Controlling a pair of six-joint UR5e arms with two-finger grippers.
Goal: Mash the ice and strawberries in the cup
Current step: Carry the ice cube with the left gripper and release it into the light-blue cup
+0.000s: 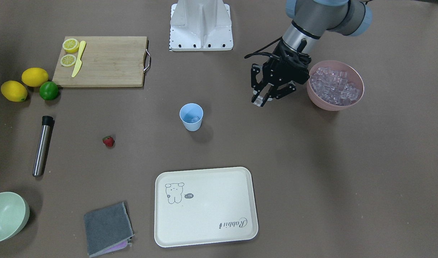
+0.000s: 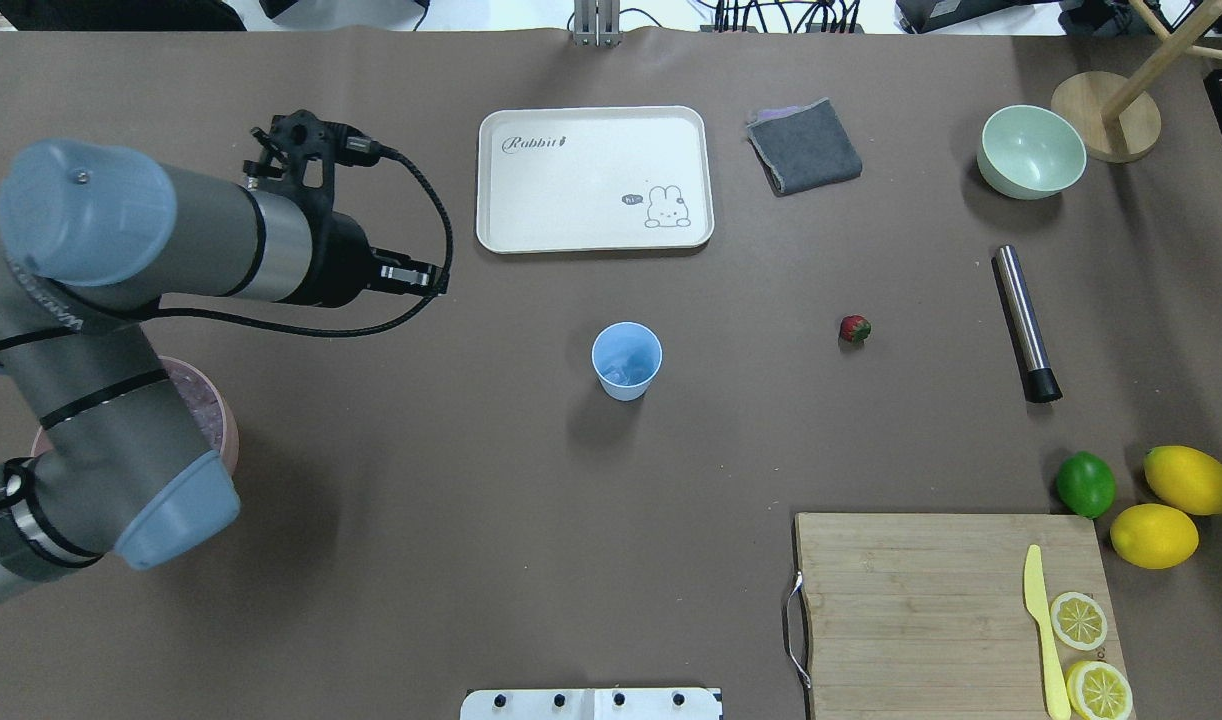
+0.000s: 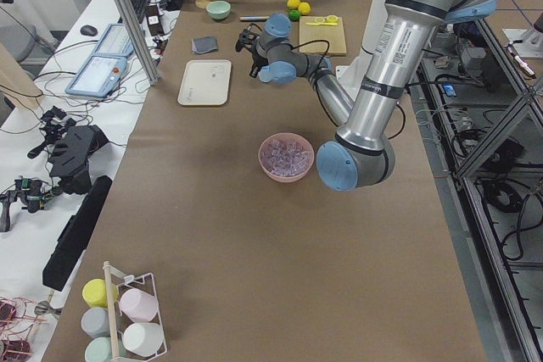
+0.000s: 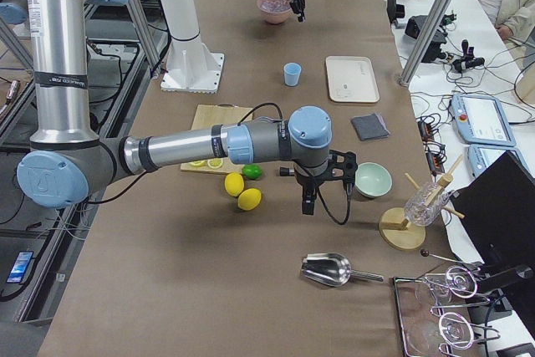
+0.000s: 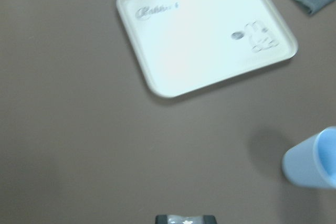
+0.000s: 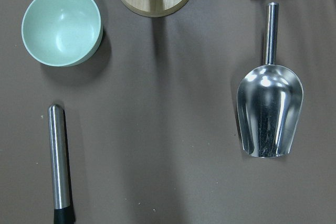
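Standing across the table from the robot.

Nearest me: a cream tray [image 1: 204, 208], with a folded grey cloth [image 1: 106, 227] to its left and a pale-green bowl [image 1: 5, 216] at the near left corner.

Further in, left of centre: the strawberry [image 1: 108, 141] lies alone on the table [image 1: 312, 179], well apart from the cup [image 1: 191, 116]. A steel rod [image 1: 42, 147] lies left of it, its black end pointing away from me. The cup stands upright mid-table with some ice [image 1: 194, 119] in the bottom.

Beyond the cup, to the right: the left gripper [image 1: 261, 100] hangs fingers-down between the cup and the pink bowl [image 1: 324, 104], nearer the bowl. It is pinched on one clear ice cube [image 1: 257, 100]. The pink bowl is heaped with ice cubes [image 1: 333, 86].

Far left: the cutting board [image 1: 108, 61], with two lemons [image 1: 34, 76] and a lime [image 1: 48, 90] beside it.

The right gripper [image 4: 308, 205] points down over the table's left end, near the pale-green bowl. It is wide open.
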